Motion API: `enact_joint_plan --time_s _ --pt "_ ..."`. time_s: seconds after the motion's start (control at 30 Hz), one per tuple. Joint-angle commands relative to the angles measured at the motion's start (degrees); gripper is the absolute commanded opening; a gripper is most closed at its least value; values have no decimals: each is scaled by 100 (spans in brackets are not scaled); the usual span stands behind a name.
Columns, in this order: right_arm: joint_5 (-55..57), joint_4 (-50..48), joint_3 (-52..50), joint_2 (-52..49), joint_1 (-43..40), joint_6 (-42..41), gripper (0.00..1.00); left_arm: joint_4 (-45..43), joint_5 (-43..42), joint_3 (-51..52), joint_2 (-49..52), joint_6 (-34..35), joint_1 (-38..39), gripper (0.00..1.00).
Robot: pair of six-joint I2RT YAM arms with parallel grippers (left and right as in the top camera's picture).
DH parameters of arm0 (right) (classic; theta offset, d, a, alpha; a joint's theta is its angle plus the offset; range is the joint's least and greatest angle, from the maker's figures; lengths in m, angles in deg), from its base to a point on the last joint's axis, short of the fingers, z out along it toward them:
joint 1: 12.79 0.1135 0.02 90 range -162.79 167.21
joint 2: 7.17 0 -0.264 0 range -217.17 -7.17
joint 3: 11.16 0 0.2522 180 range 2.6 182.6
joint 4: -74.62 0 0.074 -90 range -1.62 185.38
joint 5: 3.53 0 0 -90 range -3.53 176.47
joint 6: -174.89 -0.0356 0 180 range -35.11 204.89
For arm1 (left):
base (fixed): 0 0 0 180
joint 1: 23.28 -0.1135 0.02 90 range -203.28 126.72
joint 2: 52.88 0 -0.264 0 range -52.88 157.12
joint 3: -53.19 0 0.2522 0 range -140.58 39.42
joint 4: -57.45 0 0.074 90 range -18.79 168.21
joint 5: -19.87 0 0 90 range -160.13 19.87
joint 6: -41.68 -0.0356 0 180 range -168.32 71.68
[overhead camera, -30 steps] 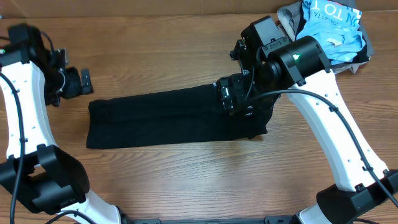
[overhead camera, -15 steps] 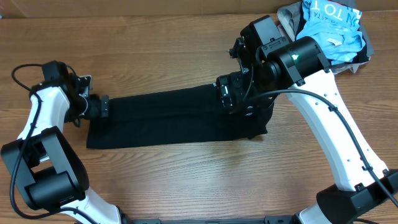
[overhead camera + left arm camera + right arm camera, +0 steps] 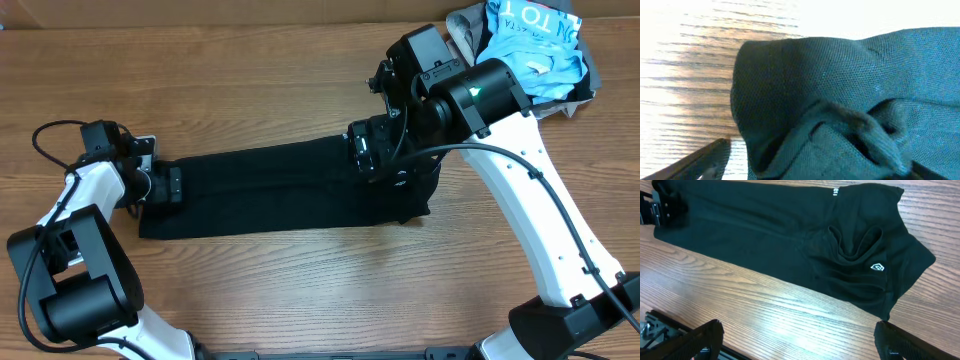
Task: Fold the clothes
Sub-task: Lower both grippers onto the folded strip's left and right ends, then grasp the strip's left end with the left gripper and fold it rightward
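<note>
Black T-shirt point(image 3: 270, 190) lies on the wooden table point(image 3: 300, 290) as one long band, sleeves already turned in. The lengthwise folds look done; the crosswise folds are not.

Left gripper point(image 3: 165, 185) sits low at the shirt's left end. In the wrist view the end hem bulges up in a rounded lip, close to the lens. One dark finger point(image 3: 705, 160) shows just beside that lip, well out to the side. Jaws read as apart, straddling the hem, no pinch on the cloth yet. Likely reason for the spot: this end is the free edge to lift and carry over toward the other end.

Right gripper point(image 3: 800, 342) hangs above the shirt's right end, both fingers spread wide, nothing between them, not touching the cloth. Below it the fabric is bunched into a soft pucker next to a small white logo point(image 3: 878, 267). A white tag mark point(image 3: 835, 192) sits on the shirt's far edge. The arm seems parked there to hold down or smooth that end, my guess only.

No box, bin or tray in view. Beyond the shirt's right end, well apart from it, a light blue garment point(image 3: 535, 40) with dark navy lettering lies heaped on a grey-tan garment point(image 3: 462, 30), loose on the table.
</note>
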State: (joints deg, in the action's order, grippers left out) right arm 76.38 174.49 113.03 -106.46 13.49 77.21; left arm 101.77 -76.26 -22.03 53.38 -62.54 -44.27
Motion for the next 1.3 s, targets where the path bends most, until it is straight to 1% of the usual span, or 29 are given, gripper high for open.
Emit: enact_joint_plan --time_s 0.0,0.07,0.13,0.17,0.2,0.23,0.27,0.3,0.47,0.57,0.63,0.67,0.8,0.87,0.93,0.97,1.0,1.13,1.27 --pt "22 -39 -13 26 17 20 100 15 -299 389 208 -33 39 70" --pt "22 -50 -13 26 17 20 100 59 -479 433 208 -24 39 45" --pt "22 -76 -13 26 17 20 100 70 -601 498 208 175 39 25" --pt "22 -90 -13 26 17 17 100 68 -601 529 208 350 39 22" --pt "20 -101 -13 26 17 17 100 66 -597 562 208 472 39 21" --pt "22 -107 -13 26 17 17 100 61 -584 603 208 535 39 17" --pt "22 -111 -13 26 17 17 100 61 -566 634 208 531 39 12" --pt "20 -111 -13 26 17 17 100 61 -520 660 208 535 39 4" --pt "22 -129 -15 26 17 15 100 208 -229 492 190 828 -9 4" --pt "22 -267 -87 24 17 15 99 732 -247 -37 173 872 -52 4" --pt "20 -483 -245 24 17 15 94 1228 -234 -525 170 914 -59 4" --pt "17 -605 -343 24 17 15 89 1458 -238 -763 170 999 -59 4" --pt "15 -1305 -949 20 17 15 47 2494 -293 -1926 170 1303 -31 4" --pt "13 -1764 -1351 15 17 15 33 2931 -382 -2433 170 1296 17 4" --pt "15 -2247 -1764 15 17 15 22 3294 -402 -2868 170 1294 81 4" --pt "15 -2509 -1996 15 17 13 11 3449 -402 -3060 170 1292 118 4" --pt "15 -2730 -2188 15 11 13 4 3609 -402 -3259 170 1292 157 4" --pt "15 -3622 -3003 15 -39 -103 4 4068 -402 -3838 170 1272 356 4" --pt "0 -3891 -3265 15 -138 -306 4 4172 -330 -3960 173 1244 728 4"
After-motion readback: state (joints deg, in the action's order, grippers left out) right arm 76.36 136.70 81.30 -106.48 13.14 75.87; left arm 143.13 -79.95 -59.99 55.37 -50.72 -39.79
